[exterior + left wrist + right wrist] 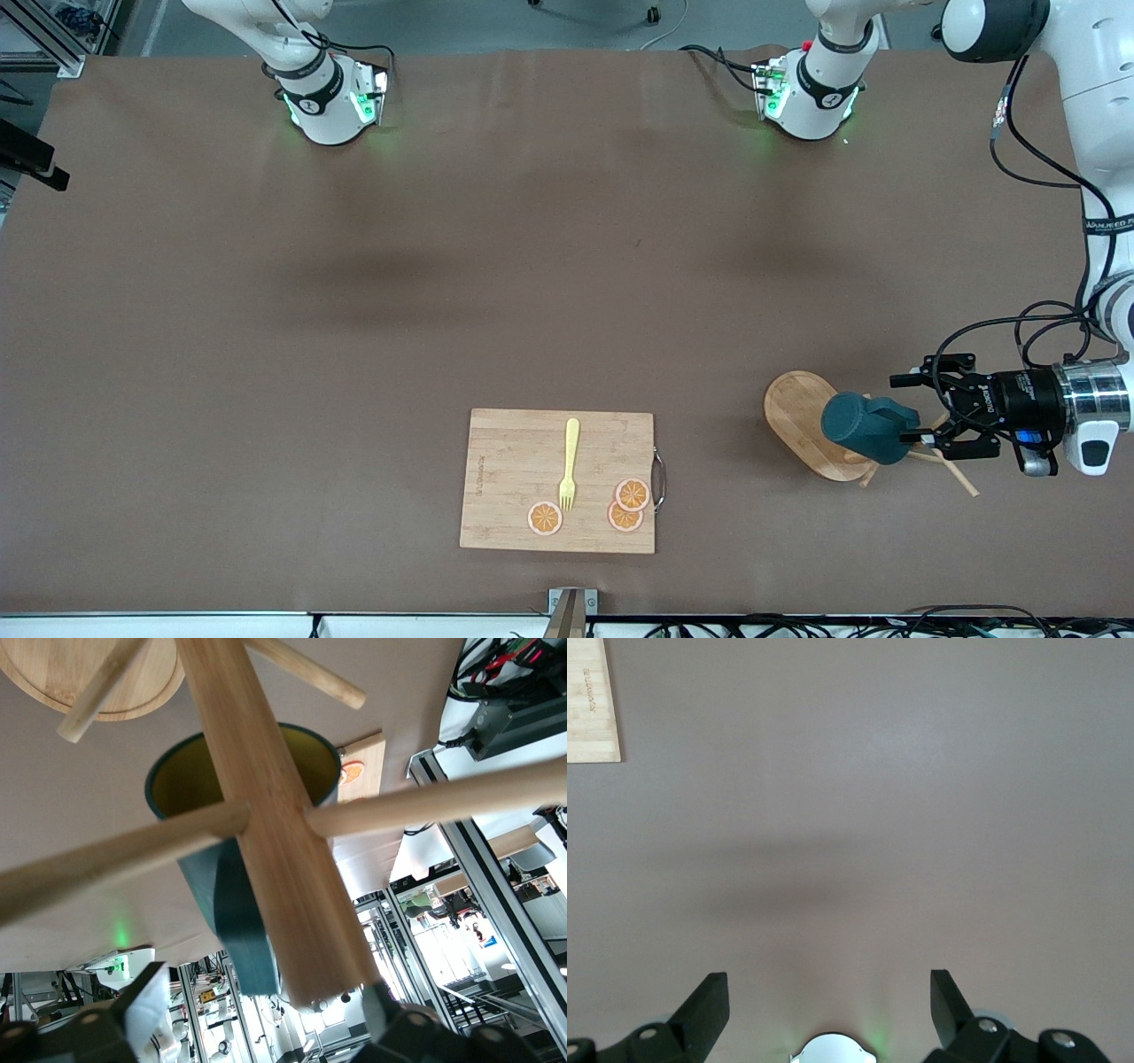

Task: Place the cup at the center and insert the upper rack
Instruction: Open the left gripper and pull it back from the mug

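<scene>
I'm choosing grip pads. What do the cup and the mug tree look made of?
The cup looks like ceramic or enamel: matte dark teal outside, glossier mustard-yellow inside; the pictures don't settle which. The mug tree, standing upright, looks like light unpainted wood, with grain visible along its pole.

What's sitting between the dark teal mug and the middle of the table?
Nothing visible. The dark teal mug hangs on the upright light wooden mug tree at the left arm's end, the open left gripper beside it. The brown table toward the middle is bare.
</scene>
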Controlling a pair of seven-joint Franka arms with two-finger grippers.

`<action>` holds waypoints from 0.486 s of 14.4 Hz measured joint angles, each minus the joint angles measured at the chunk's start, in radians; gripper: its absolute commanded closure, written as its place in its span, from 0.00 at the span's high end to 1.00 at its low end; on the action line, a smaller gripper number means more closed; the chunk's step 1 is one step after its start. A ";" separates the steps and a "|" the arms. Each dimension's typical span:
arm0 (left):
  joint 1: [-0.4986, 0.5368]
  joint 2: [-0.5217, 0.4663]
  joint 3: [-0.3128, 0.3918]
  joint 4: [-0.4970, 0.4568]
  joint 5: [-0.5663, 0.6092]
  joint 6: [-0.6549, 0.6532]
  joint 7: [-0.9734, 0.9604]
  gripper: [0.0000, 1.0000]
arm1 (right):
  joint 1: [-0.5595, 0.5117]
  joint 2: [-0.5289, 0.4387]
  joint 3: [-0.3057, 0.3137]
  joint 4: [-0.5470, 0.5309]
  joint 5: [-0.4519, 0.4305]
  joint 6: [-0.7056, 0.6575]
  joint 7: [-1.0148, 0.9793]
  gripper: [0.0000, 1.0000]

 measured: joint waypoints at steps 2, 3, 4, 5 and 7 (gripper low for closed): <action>0.000 -0.015 -0.001 0.012 0.008 -0.017 0.001 1.00 | 0.000 0.000 0.000 0.000 0.000 0.000 0.000 1.00; -0.001 -0.032 -0.002 0.017 0.031 -0.021 0.001 1.00 | 0.000 0.000 0.000 0.000 0.000 0.000 0.000 1.00; -0.002 -0.057 -0.005 0.022 0.070 -0.024 0.001 1.00 | 0.000 0.000 0.000 0.000 0.000 0.000 0.000 1.00; -0.004 -0.086 -0.009 0.026 0.121 -0.030 0.001 1.00 | 0.000 0.000 0.000 0.000 0.000 0.000 0.000 1.00; -0.009 -0.152 -0.032 0.028 0.256 -0.046 0.001 1.00 | 0.000 0.000 0.000 0.000 0.000 0.000 0.000 1.00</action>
